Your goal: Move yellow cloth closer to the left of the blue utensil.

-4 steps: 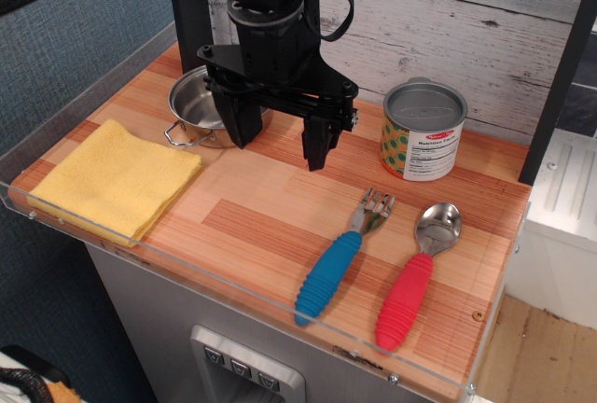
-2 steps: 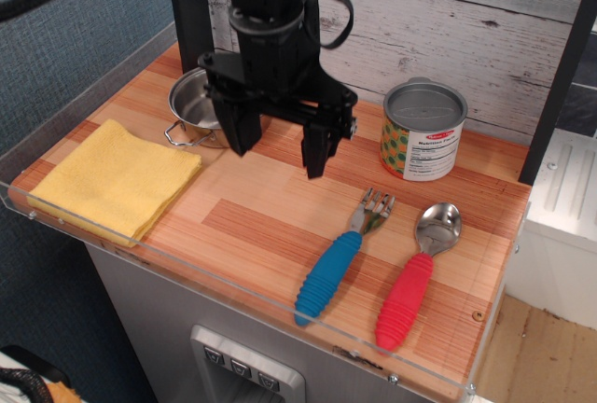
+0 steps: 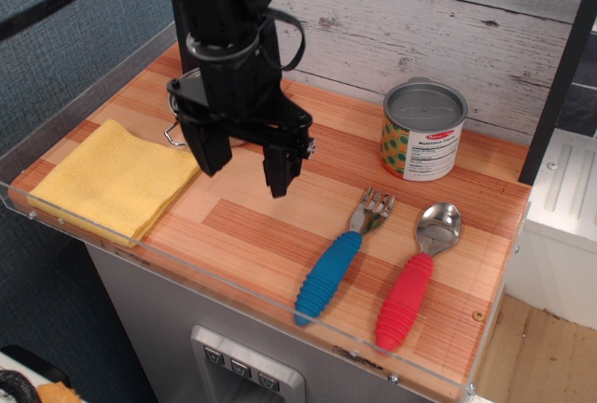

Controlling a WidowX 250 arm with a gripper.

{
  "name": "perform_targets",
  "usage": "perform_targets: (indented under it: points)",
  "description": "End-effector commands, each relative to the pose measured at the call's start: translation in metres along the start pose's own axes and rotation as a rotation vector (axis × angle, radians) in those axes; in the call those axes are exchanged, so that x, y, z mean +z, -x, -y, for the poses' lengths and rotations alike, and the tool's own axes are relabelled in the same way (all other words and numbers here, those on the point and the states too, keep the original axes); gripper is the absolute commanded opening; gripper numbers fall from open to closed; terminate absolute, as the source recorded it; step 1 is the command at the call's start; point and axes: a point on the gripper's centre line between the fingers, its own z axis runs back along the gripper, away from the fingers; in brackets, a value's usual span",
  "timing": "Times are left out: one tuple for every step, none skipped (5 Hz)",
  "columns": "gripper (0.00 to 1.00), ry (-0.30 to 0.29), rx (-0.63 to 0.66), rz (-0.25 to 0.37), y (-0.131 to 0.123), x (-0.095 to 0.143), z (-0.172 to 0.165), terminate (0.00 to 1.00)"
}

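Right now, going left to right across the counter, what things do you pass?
yellow cloth → gripper → blue utensil → red-handled spoon

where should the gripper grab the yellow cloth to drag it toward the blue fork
Pinch the yellow cloth at its right edge, coming straight down. It lies flat and folded, so only a top-down pinch works, and that edge faces the blue utensil. The open gripper hangs nearby.
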Motion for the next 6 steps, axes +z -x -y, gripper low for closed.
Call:
perform_targets:
  points:
    - [1.0,-0.087,0.067,-0.005,0.021,0.003,-0.053,0.0]
    - [1.0,-0.112,0.099,-0.013,0.025,-0.004,-0.081,0.0]
    - [1.0,-0.133,0.146,-0.025,0.023,-0.014,-0.106,0.0]
    - [0.0,-0.147,0.171,-0.025,0.02,-0.018,-0.125,0.0]
    - [0.0,-0.172,0.165,-0.007,0.019,-0.019,-0.136,0.0]
    - [0.0,-0.194,0.145,0.01,0.017,-0.022,-0.142,0.0]
